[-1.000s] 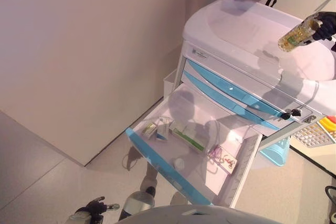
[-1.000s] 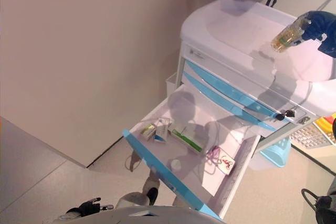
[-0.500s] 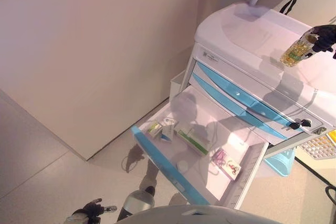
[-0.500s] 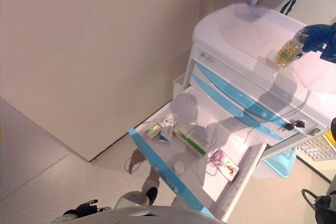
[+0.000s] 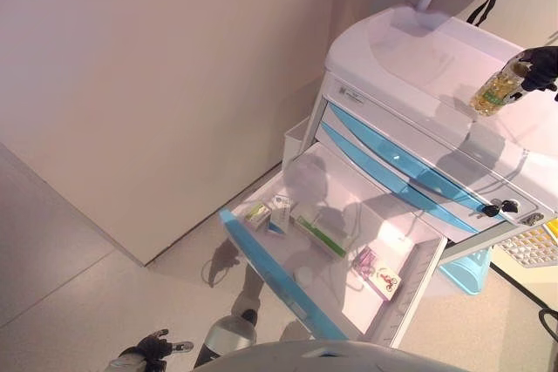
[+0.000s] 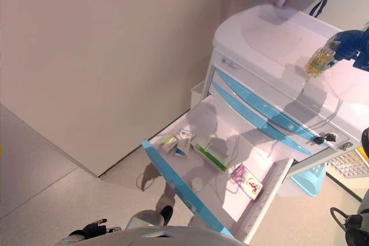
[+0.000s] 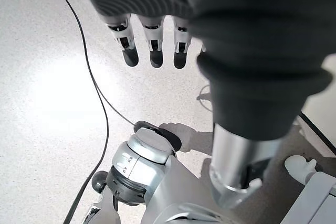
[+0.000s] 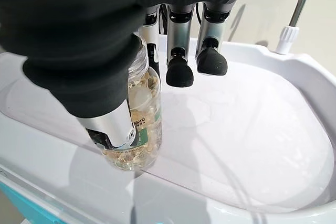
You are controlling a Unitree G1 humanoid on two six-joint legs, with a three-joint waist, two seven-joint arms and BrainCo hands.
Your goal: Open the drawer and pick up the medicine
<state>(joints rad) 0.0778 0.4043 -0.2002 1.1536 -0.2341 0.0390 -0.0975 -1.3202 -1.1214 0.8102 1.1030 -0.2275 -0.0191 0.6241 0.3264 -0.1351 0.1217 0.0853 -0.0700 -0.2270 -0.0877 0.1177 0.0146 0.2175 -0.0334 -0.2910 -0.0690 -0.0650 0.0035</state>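
Medicine bottle (image 8: 137,129) in right hand (image 8: 94,51)

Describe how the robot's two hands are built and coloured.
Both the left hand and the right hand have silver, segmented fingers ending in rounded dark tips. A black ribbed cover wraps the back of each hand and the wrist. The thumb has a silver metal shaft emerging from that dark cover.

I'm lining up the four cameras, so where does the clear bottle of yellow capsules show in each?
Left eye view: upper right, bottle in the right hand, over the cart top.
Right eye view: upper right too.
Left wrist view: not in it.
Right wrist view: left of centre.
Shared landmark: the cart top.
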